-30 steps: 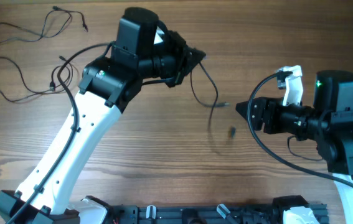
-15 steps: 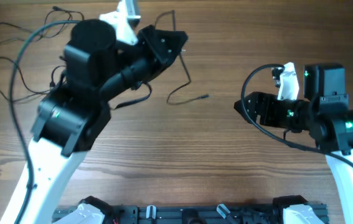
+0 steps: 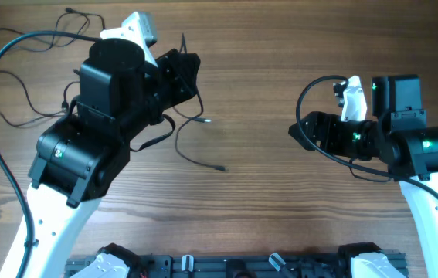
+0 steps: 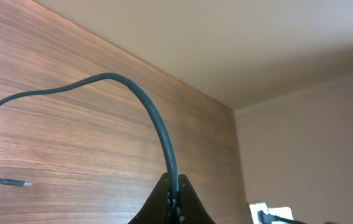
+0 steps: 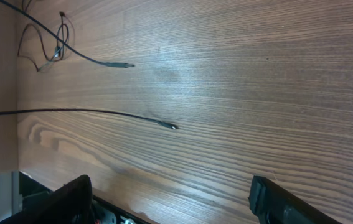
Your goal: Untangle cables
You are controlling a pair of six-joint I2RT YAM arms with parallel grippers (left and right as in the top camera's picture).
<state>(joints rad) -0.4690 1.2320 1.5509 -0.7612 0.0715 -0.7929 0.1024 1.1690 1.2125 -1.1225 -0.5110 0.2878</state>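
Bench point(image 3: 280, 208): spans the whole overhead view in brown wood grain and carries everything else. Left arm point(image 3: 79, 154): reaches from the near left edge toward the far centre, black joints over a white link. Right arm point(image 3: 423, 147): sits at the right side, pointing left toward the middle, well apart from the left arm. Left end effector point(image 4: 175, 186): clenched on a dark cable point(image 4: 154, 109), fingertips pressed together in the left wrist view, the cable rising from between them, arching over and running off the left edge of that view. Right end effector point(image 5: 169, 183): released, fingers spread wide at the two lower corners of the right wrist view, gripping nothing, hanging above bare wood. Loose cables point(image 3: 25, 42): sprawl thin and dark over the far left corner of the bench, meeting in a small tangle point(image 3: 68, 104) just beside the left arm. Another dark stretch point(image 3: 188, 154): hangs in the air just right of the left arm, well apart from the right end effector; cannot tell from overhead whether joined to the held cable. Cable tip point(image 3: 222, 167): dangles above open wood between the two arms, nearer the left. Second tip point(image 3: 205, 120): dangles farther back, near the left end effector.
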